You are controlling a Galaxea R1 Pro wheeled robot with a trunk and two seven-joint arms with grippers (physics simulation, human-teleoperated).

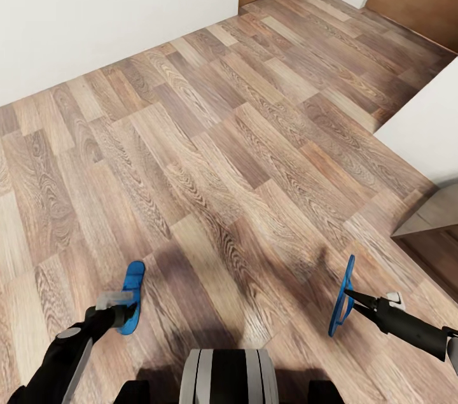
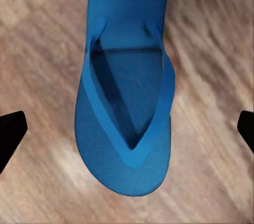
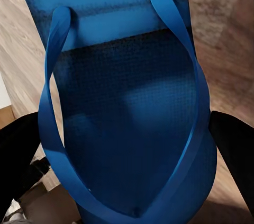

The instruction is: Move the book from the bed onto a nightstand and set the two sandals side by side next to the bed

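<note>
Sandals both off the floor's far reaches, near robot: one lower left of head view, one lower right. Left sandal (image 1: 133,295) lies flat on floor (image 1: 242,156), sole down, strap up. Right sandal (image 1: 341,297) stands on edge, lifted, pinched by right gripper (image 1: 350,295) at its edge.

Progress, judged: sandal step partway at best. The two are well apart, not side by side. Pale slab w/ brown edge at right of frame (image 1: 423,130), prob. the bed, can't be sure. No book or nightstand in sight, so that step can't be rated from here.

Fingers:
- Left gripper (image 1: 125,311): hovers over near end of left sandal. Left wrist view has sandal (image 2: 126,97) centred betw. two dark fingertips (image 2: 10,131), spread wide, well clear of both sides. Touching nothing, as far as visible.
- Right gripper: right wrist view has sandal (image 3: 124,102) up close, dark fingers (image 3: 235,150) either side. Head view shows tips closed on its rim.
</note>
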